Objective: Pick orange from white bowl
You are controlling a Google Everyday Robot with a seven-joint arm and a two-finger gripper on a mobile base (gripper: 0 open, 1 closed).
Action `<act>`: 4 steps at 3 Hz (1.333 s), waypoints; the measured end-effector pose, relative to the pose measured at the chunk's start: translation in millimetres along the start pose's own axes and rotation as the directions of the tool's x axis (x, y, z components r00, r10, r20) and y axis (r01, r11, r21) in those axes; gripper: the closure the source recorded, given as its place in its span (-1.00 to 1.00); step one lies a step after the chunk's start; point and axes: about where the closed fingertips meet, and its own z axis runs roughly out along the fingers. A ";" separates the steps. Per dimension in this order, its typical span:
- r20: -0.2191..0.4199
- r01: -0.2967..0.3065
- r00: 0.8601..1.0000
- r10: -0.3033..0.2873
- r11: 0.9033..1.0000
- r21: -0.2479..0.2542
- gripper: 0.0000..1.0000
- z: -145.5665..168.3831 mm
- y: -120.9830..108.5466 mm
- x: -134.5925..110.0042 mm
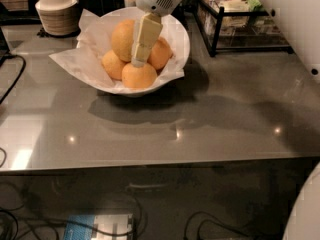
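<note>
1. Four fruits are seen piled in the white bowl, left of centre on the grey table — crinkled paper is draped past its rim.
2. The orange is found topmost, in the bowl.
3. The gripper is seen hanging across the orange's right side — spread wide open.
4. A wire rack is spotted at right.

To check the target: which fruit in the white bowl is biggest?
The orange at the back left, paler and piled higher than the three smaller fruits; the gripper hangs close beside it.
</note>
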 end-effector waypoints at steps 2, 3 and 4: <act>0.061 0.023 0.998 -0.025 1.000 0.020 -1.00 11.7 -18.5 -4.0; 0.098 0.028 0.995 -0.027 1.000 -0.009 -1.00 29.2 -27.6 -4.2; 0.118 0.006 0.993 -0.002 0.999 -0.033 -1.00 41.1 -26.9 0.9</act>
